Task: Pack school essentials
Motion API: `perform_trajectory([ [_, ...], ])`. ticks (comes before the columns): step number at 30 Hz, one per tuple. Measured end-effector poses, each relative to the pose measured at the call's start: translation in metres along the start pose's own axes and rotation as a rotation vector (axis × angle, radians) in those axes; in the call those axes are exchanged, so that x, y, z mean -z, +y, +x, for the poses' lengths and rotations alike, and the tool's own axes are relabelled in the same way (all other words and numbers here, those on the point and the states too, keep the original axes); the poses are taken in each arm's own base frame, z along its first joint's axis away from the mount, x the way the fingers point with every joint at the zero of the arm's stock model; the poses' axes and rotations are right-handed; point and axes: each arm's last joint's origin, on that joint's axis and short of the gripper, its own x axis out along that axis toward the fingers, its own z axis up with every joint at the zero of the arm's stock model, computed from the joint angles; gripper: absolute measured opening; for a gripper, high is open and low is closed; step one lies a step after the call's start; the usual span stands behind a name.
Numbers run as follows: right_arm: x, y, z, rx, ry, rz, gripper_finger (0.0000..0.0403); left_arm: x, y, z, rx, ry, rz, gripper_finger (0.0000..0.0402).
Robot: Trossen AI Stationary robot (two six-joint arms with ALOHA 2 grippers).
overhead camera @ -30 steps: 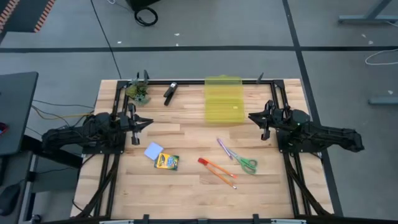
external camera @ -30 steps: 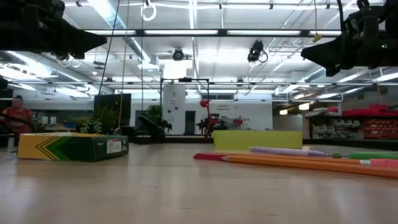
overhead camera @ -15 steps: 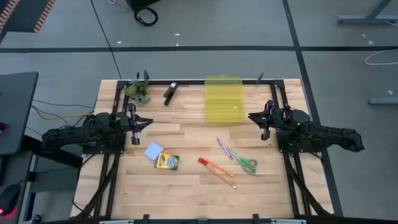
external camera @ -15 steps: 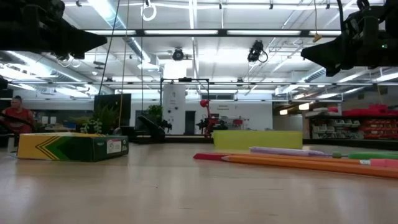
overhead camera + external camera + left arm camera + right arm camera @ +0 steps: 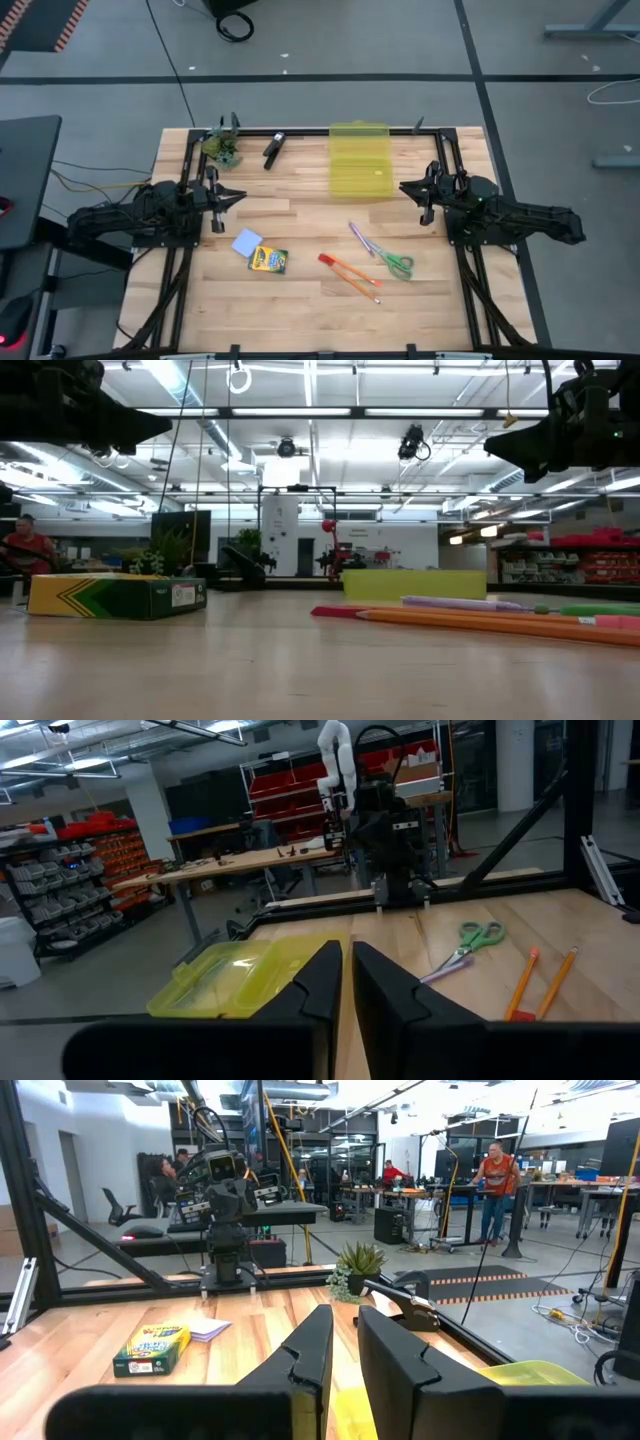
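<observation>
Both arms hover level above the table, touching nothing. My left gripper [image 5: 241, 197] is shut at the left side, and my right gripper [image 5: 402, 187] is slightly open at the right side. Between them, toward the far edge, lies a yellow translucent case [image 5: 358, 160]. Flat on the wood nearer the front are green-handled scissors [image 5: 397, 264], a purple pen [image 5: 358, 238], orange-red pencils [image 5: 350, 276], a crayon box [image 5: 268, 260] and a light-blue pad [image 5: 247, 243]. The left wrist view shows my left gripper [image 5: 346, 952] facing the case [image 5: 240, 975]; my right gripper [image 5: 345, 1315] faces the potted plant.
A small potted plant [image 5: 222, 148] and a black clip-like object [image 5: 273, 150] sit at the far left, by the black frame rail [image 5: 300, 131] that borders the table. People stand in the room beyond the table [image 5: 493, 1175].
</observation>
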Motion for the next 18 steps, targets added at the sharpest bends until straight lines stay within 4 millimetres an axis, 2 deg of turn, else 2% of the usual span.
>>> perform_trajectory([
  [7,0.0000,0.0000,0.0000,0.000,0.000,0.000,0.0059,0.0000,0.0000,0.0000,0.000,0.000,0.000,0.0028],
  [18,0.0000,0.0000,0.0000,0.000,0.000,0.000,0.0059,0.0000,0.0000,0.0000,0.000,0.000,0.000,0.0038],
])
